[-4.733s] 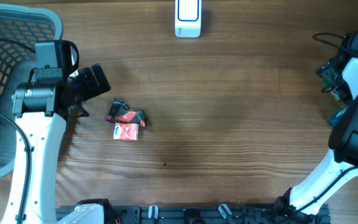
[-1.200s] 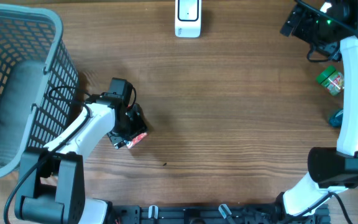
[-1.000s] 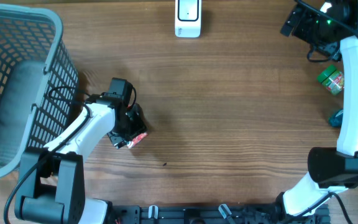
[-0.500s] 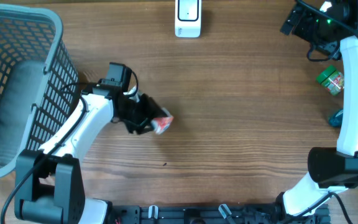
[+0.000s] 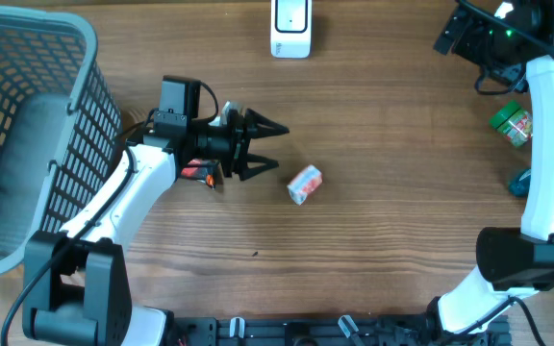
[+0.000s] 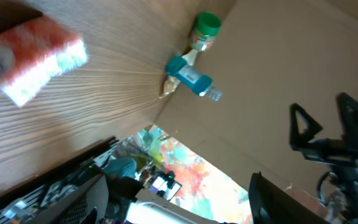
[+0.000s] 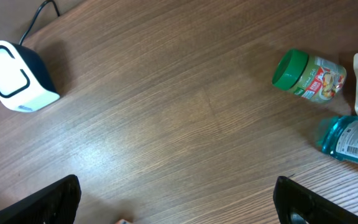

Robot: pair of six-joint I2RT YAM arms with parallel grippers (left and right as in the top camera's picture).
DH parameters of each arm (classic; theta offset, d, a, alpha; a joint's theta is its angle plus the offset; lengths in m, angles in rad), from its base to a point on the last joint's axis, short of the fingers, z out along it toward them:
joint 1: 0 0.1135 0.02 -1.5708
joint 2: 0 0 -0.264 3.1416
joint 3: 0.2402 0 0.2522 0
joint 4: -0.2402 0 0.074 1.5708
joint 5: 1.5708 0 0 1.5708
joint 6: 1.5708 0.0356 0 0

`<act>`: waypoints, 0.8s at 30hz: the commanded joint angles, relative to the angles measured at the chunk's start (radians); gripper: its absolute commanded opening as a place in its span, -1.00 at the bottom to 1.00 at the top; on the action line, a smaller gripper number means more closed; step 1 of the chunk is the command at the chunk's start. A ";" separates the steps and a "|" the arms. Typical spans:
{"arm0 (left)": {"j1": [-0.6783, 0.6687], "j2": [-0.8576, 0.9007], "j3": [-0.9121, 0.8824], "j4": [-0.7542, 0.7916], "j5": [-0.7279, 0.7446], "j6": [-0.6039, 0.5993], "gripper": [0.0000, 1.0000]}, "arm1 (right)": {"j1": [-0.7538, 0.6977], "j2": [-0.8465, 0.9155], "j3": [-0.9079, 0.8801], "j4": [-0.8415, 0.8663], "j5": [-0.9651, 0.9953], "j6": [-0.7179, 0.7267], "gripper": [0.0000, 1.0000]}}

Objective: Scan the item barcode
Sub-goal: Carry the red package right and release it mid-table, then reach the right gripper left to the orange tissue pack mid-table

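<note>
- So the little red-and-white packet (image 5: 305, 183) is loose in the air, falling to the table (image 5: 383, 240). It's on the robot's side of the scanner (image 5: 290, 27) and well apart from it, with nothing gripping it.
- The left gripper (image 5: 279, 147) hangs a bit nearer the scanner than the packet does, jaws spread and empty.
- The right gripper (image 7: 176, 202) is way off to the scanner's right, jaws wide, holding nothing.
- My read: no scan done yet. What's left is to grab the packet, carry it to the scanner and show it the barcode, which I can't spot from here.
- A jar (image 5: 511, 123) and a bottle (image 5: 520, 181) sit far right of the scanner, untouched.
</note>
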 commanded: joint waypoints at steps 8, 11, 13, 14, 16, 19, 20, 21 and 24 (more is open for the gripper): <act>-0.001 -0.015 0.016 0.055 -0.313 0.350 0.99 | -0.001 0.000 -0.010 -0.018 -0.114 -0.169 1.00; 0.067 -0.034 0.032 0.054 -0.383 0.455 1.00 | -0.001 0.003 -0.012 -0.036 -0.113 -0.241 1.00; 0.092 -0.057 0.051 0.044 -0.421 0.500 0.99 | 0.003 0.003 -0.035 -0.037 -0.114 -0.249 1.00; 0.105 -0.073 0.073 0.015 -0.459 0.526 0.99 | 0.007 0.003 -0.051 -0.041 -0.114 -0.248 0.99; 0.132 -0.103 0.143 -0.085 -0.558 0.599 0.99 | 0.035 0.003 -0.109 -0.045 -0.114 -0.248 0.86; 0.170 -0.124 0.278 -0.251 -0.708 0.679 1.00 | 0.102 0.002 -0.206 0.006 -0.113 -0.282 0.83; 0.183 -0.125 0.329 -0.306 -0.746 0.697 1.00 | 0.124 0.002 -0.232 0.029 -0.114 -0.305 0.83; 0.195 -0.125 0.380 -0.356 -0.770 0.719 1.00 | 0.159 0.002 -0.267 0.064 -0.116 -0.334 0.85; 0.221 -0.127 0.461 -0.417 -0.824 0.764 0.99 | 0.261 0.002 -0.355 0.159 -0.217 -0.485 0.99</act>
